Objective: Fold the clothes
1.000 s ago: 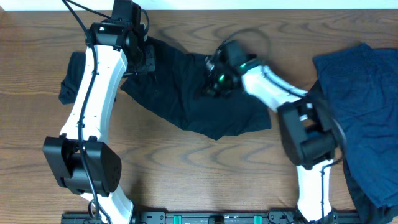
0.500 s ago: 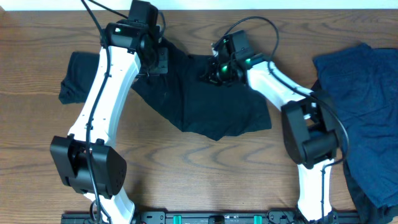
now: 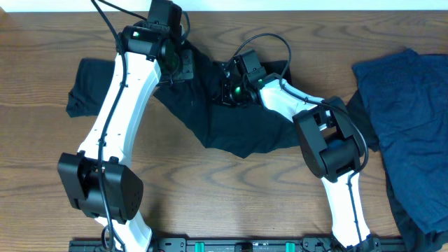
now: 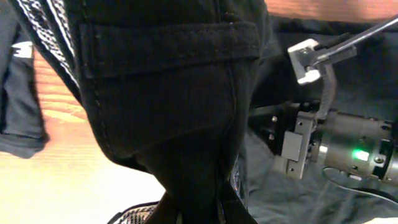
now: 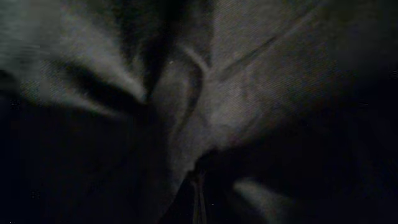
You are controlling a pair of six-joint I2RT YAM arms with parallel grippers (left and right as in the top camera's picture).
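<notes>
I find the left tool [image 3: 176,64] at upper centre-left of the overhead frame, jaws together and clamped on the top left edge of the black garment [image 3: 238,129]; in the left wrist view a seamed panel of that cloth [image 4: 168,93] rises from the clamp at the bottom edge. The right tool [image 3: 229,89] sits at upper centre on the same garment, jaws together; the right wrist view is dim, but folds of cloth [image 5: 261,93] gather into the tips, so I read it as clamped on the garment. The garment lies spread on the desk [image 3: 231,196] between the two arms. A second black piece [image 3: 84,87] lies at far left, partly under the left arm; a navy garment [image 3: 413,105] fills the right edge, well apart from both tools.
</notes>
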